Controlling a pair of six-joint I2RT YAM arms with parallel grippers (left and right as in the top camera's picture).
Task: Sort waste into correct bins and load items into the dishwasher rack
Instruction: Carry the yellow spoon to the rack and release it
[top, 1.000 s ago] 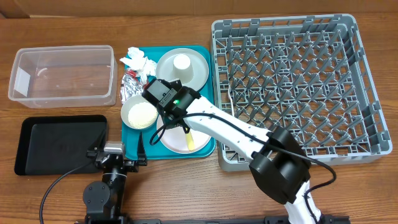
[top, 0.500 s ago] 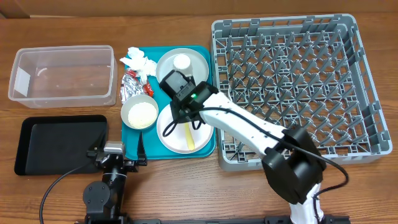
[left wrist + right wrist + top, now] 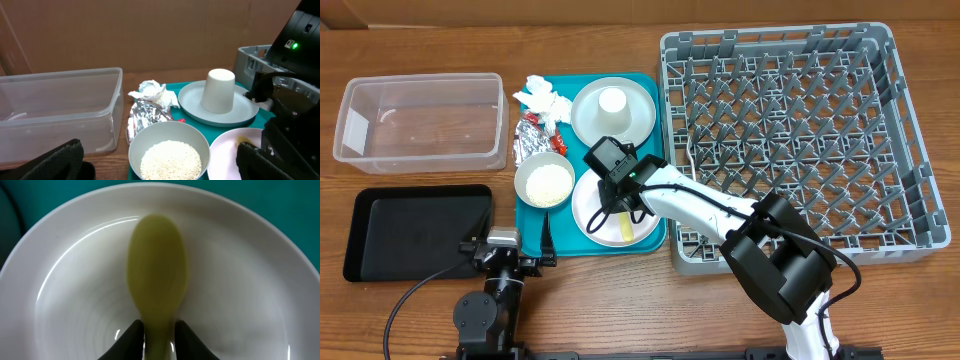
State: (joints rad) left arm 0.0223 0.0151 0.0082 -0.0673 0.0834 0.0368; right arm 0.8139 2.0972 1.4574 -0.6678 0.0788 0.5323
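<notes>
The right claw [image 3: 157,330] is lowered over the white plate [image 3: 240,280], which sits on the teal tray [image 3: 658,235] mid-worktop, towards the near edge. The yellow utensil [image 3: 157,275] lies in the plate with its bowl pointing away from the wrist. The claw is narrowed to the width of the utensil's neck, and a finger appears to bear on each side of it. This is the thinnest section, so the grip is probably taken there because the fingers can slip past it down to the plate.

The utensil is not yet lifted. Its destination, judged from the task, is the dishwasher rack [image 3: 775,35] along the right edge.

The left claw [image 3: 508,242] is parked at the near edge, spread wide and holding nothing, which keeps it out of the right arm's path.

Not yet sorted:
- rice in the bowl [image 3: 520,180]
- tissue [image 3: 540,97]
- foil wrapper [image 3: 532,142]
</notes>
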